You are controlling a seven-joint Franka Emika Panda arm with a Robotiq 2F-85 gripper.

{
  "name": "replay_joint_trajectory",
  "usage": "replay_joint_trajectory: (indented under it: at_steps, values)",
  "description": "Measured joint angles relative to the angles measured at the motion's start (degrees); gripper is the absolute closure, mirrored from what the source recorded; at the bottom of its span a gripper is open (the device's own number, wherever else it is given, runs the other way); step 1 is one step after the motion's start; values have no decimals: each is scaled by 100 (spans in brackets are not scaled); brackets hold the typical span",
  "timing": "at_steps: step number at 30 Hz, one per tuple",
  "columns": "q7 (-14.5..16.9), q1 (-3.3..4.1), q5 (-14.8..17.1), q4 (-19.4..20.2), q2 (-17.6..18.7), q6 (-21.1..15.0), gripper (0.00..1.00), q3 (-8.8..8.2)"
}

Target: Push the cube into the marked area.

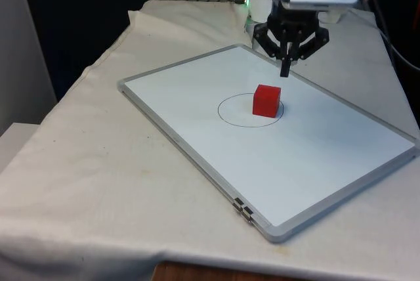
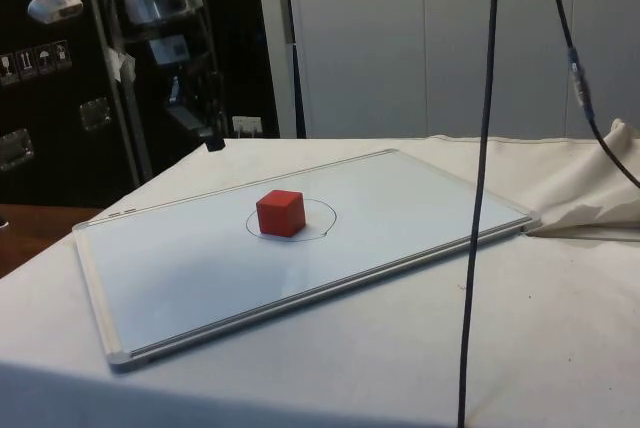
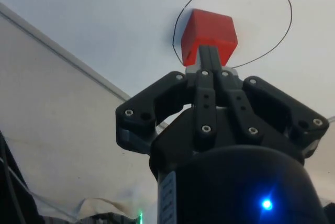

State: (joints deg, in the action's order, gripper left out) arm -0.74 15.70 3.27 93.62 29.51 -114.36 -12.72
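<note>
One red cube (image 1: 267, 100) inside drawn circle (image 1: 230, 115) on whiteboard (image 1: 184, 117); gripper (image 1: 286, 71) just behind | fingers pressed together, holding nothing

So the black gripper (image 3: 209, 56) has its two fingers pressed together into one point, aimed right at the red cube (image 3: 209, 33). Cube's sitting on the whiteboard (image 3: 104, 20), inside the drawn circle (image 3: 285, 30), near its edge.
</note>
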Motion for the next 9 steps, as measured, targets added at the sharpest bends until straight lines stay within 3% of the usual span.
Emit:
replay_joint_trajectory:
  at_steps: [9]
  values:
    - [97,-57,155,86,-160,0,100,0]
